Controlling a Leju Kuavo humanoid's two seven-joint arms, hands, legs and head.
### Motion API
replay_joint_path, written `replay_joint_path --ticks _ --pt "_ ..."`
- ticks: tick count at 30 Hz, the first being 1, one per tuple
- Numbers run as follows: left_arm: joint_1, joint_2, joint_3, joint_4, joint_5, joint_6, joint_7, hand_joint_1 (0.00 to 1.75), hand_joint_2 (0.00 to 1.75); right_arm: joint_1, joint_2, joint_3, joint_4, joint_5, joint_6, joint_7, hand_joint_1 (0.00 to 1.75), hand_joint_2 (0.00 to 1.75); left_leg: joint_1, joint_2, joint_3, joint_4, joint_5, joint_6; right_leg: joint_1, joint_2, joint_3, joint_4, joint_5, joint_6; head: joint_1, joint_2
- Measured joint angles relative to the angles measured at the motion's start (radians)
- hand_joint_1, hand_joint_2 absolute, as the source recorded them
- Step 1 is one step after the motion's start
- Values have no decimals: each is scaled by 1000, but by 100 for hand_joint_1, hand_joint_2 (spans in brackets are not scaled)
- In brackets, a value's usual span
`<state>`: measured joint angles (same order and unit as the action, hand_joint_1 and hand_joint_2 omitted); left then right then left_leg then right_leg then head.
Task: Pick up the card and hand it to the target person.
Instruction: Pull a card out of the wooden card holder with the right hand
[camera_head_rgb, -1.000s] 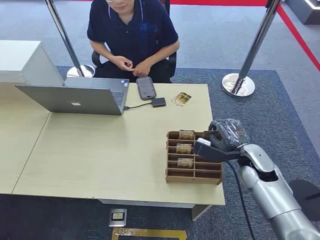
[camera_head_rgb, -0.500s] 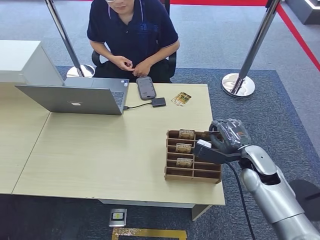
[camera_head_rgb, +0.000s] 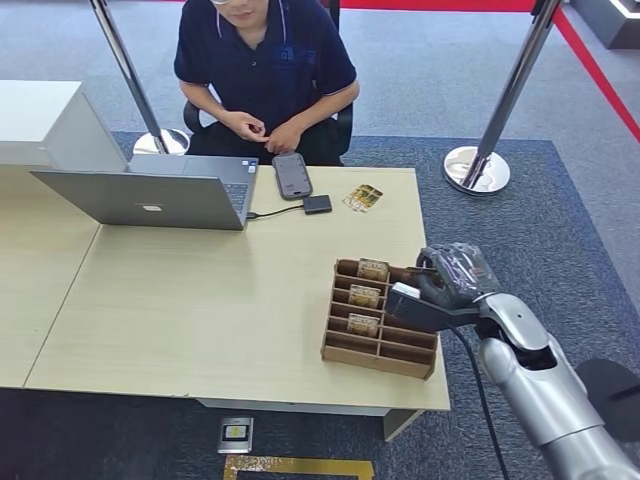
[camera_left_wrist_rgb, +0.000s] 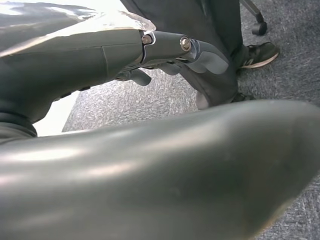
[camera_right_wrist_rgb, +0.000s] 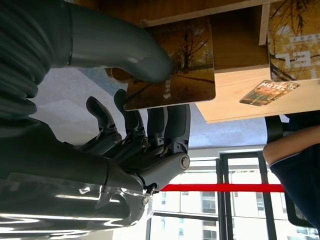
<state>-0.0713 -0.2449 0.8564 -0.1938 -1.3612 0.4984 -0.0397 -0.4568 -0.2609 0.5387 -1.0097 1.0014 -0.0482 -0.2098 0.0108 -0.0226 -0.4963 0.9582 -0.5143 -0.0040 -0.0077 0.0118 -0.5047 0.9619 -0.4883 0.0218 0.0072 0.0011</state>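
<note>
Your card (camera_right_wrist_rgb: 177, 65) sits pinched in the right hand (camera_head_rgb: 445, 285): the thick thumb presses one face and the dark fingers (camera_right_wrist_rgb: 166, 125) curl against the other, so the hand has hold of it at the right end of the wooden card rack (camera_head_rgb: 377, 345). The card is printed with golden autumn trees and a small line of white lettering. In the head view, the rack lies at about 4 o'clock on the pale wood table (camera_head_rgb: 189, 300), skewed to the table edge, with more cards (camera_head_rgb: 365, 296) standing in its slots.

At 12 o'clock on the table you have a dark phone (camera_head_rgb: 291, 175), a small black box on a cable (camera_head_rgb: 318, 204) and loose cards (camera_head_rgb: 363, 197); an open laptop (camera_head_rgb: 151, 195) sits at 10 o'clock. A person in a dark polo (camera_head_rgb: 264, 70) sits behind the far edge. The floor is blue-grey carpet, with chrome stanchions (camera_head_rgb: 498, 110) and a red line beyond.

Your left hand (camera_left_wrist_rgb: 166, 47) is empty, but you cannot tell how its fingers stand.
</note>
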Motion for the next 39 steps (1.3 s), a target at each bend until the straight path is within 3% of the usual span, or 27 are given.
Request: replay_joint_path --ticks 12,13,17,18,30,39 --pt "0 0 0 0 -3 1 0 0 0 -17 4 0 29 -2 -1 -9 122 175 0 0 1 0 0 0 0 0 0 0 0 0 0 0" --pt "0 0 0 0 -3 1 0 0 0 -18 4 0 30 -2 -1 -10 117 175 0 0 1 0 0 0 0 0 0 0 0 0 0 0" --pt "0 0 0 0 -3 1 0 0 0 -22 4 1 36 -4 -1 -11 56 175 0 0 1 0 0 0 0 0 0 0 0 0 0 0" --pt "0 0 0 0 -3 1 0 0 0 -23 4 1 37 -5 -1 -11 53 175 0 0 1 0 0 0 0 0 0 0 0 0 0 0" --pt "0 0 0 0 4 1 2 0 0 -11 1 4 -3 -10 -16 -8 55 175 0 0 0 0 0 0 0 0 0 0 0 0 0 0" --pt "0 0 0 0 5 1 5 0 0 2 2 10 -28 -7 -17 4 76 175 0 0 0 0 0 0 0 0 0 0 0 0 0 0"
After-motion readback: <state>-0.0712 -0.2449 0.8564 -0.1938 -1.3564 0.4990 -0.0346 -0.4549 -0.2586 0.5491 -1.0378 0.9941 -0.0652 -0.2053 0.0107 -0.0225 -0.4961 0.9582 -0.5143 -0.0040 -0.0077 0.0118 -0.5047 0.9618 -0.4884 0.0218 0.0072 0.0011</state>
